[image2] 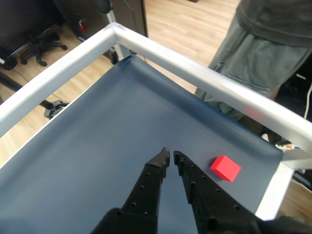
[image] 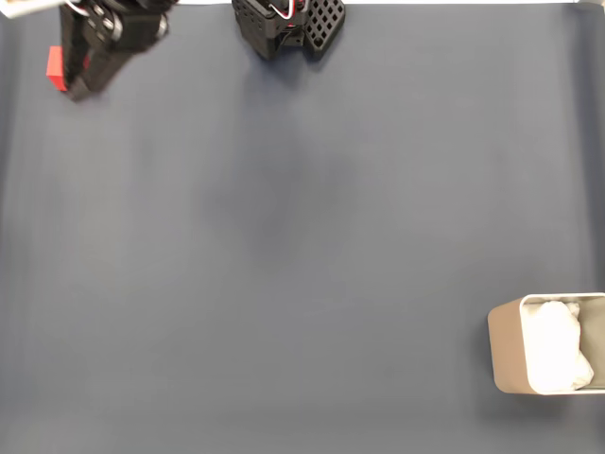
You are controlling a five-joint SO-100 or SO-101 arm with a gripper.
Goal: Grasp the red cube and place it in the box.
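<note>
Cube offset noted: in the wrist view the red cube (image2: 225, 168) lies just right of the gripper (image2: 171, 155), whose jaws are nearly pressed together, holding nothing.

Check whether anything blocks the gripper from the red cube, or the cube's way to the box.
Nothing visible does. In the wrist view the gripper sits beside the red cube over bare mat; the box lies across open mat.
</note>
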